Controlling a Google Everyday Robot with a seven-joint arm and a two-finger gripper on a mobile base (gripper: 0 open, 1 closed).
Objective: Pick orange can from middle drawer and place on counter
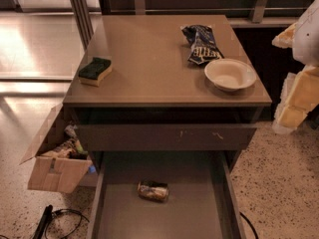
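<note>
The orange can (153,190) lies on its side on the grey-brown floor of the open middle drawer (199,203), near the drawer's middle. The counter (149,59) is the tan-brown top of the dark cabinet above it. My gripper (299,91) is at the right edge of the view, pale yellow and white, level with the counter's right side and well away from the can. It holds nothing that I can see.
On the counter lie a green-and-yellow sponge (95,70) at the left, a dark blue chip bag (201,44) and a white bowl (230,74) at the right. A closed drawer front (164,136) sits above the open drawer. A cardboard box (56,158) and cables (55,220) are on the floor at left.
</note>
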